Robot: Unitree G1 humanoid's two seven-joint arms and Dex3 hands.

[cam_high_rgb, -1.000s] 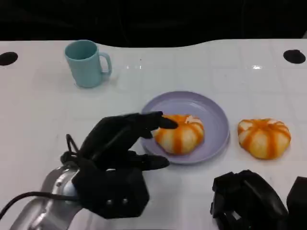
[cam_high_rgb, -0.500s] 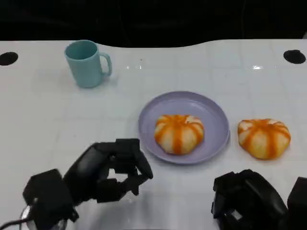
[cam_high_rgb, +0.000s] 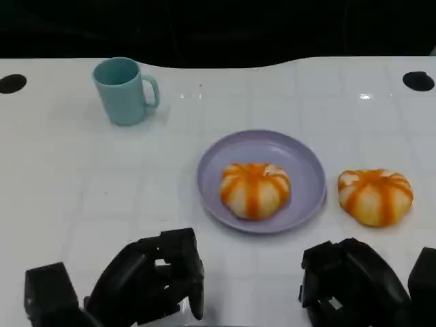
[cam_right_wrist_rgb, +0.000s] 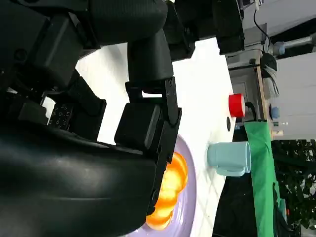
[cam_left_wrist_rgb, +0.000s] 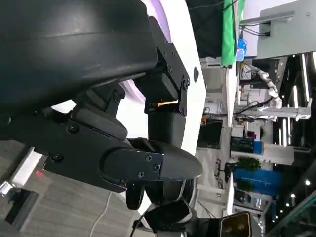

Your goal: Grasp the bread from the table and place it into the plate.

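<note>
Head view: round orange-and-white striped bread bun (cam_high_rgb: 255,189) sits inside the flat lilac round plate (cam_high_rgb: 301,158), near its middle. Second orange-and-white striped bun (cam_high_rgb: 375,196) lies on the white bench (cam_high_rgb: 68,177) just beside the plate's right rim, apart from it.
Left robot hand (cam_high_rgb: 151,279): low at the near edge, well short of the plate, fingers curled in, nothing in them.
Right robot hand (cam_high_rgb: 353,281): low at the near edge, in front of the second bun, not touching it. Fingers look bunched; nothing in them, but open or closed not readable, cannot tell.
Bystander: teal ceramic mug (cam_high_rgb: 125,90) upright at the far left, well apart from everything.
Step, my read: one bun placed; second bun untouched on the bench. Next move would be a reach by the right robot hand, opening over the bun and closing on its sides. Free plate space is on the right, so the set-down needs care not to land on the first bun.
Left wrist view: mostly black hand shell and fingers; a sliver of lilac plate and orange bun between them. Adds background clutter beyond the bench, nothing on grip.
Right wrist view: adds a side look at the bun in the plate and the mug standing past it; also a red cylindrical object (cam_right_wrist_rgb: 236,105) beyond the bench.
</note>
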